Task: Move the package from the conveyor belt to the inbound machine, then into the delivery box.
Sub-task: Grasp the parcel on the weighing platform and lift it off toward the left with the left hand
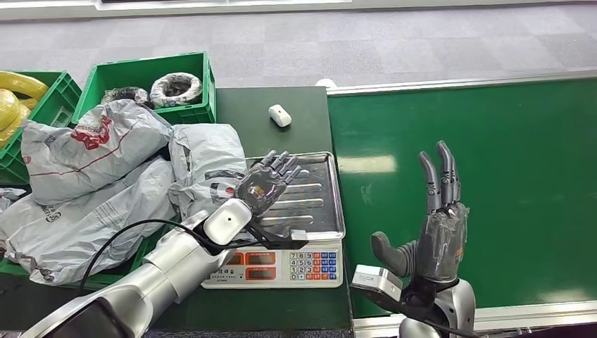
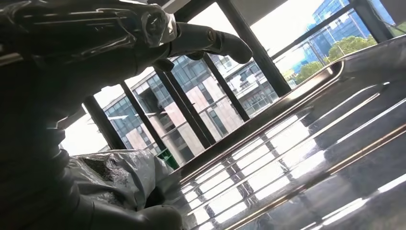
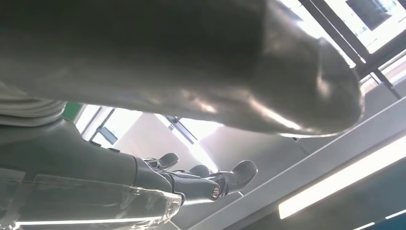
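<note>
My left hand [image 1: 267, 182] hovers open over the left part of the steel weighing tray [image 1: 317, 211] of the scale [image 1: 281, 266], fingers spread, holding nothing. A grey package [image 1: 204, 163] lies just left of the tray, touching its edge, on a pile of grey bags; it also shows in the left wrist view as crinkled grey plastic [image 2: 119, 175] beside the shiny tray [image 2: 297, 158]. My right hand [image 1: 436, 225] stands open and upright over the near part of the green conveyor belt [image 1: 493, 162], with nothing in it; its fingers [image 3: 206, 179] are spread.
Several grey bags [image 1: 84, 190] are heaped at the left. Green crates [image 1: 151, 77] behind hold coiled rolls [image 1: 176, 88] and yellow tubing [image 1: 14, 98]. A small white object [image 1: 280, 115] lies on the dark table beyond the scale. The belt's metal rail [image 1: 457, 83] runs along its far edge.
</note>
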